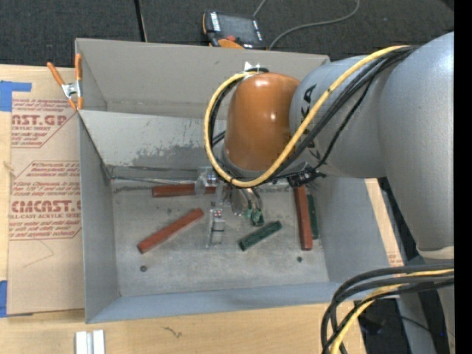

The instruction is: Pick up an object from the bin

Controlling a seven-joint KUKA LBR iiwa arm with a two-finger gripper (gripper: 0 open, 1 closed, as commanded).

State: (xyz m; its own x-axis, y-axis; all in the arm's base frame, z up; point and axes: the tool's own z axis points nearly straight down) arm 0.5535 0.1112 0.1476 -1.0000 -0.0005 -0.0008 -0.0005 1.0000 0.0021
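My gripper [230,203] hangs below the orange wrist cover, low over the middle of the bin floor. A red-brown stick [169,231] lies slanted on the floor just to its left. A short dark green stick [259,234] lies just to its right and a little nearer the front. Another red-brown stick [174,190] rests along the foot of the back wall, to the gripper's left. I see nothing held in the gripper.
At the right side of the bin a red stick [302,218] lies lengthwise with a dark green one [313,214] close beside it. The arm and its cables cover the bin's right rear part.
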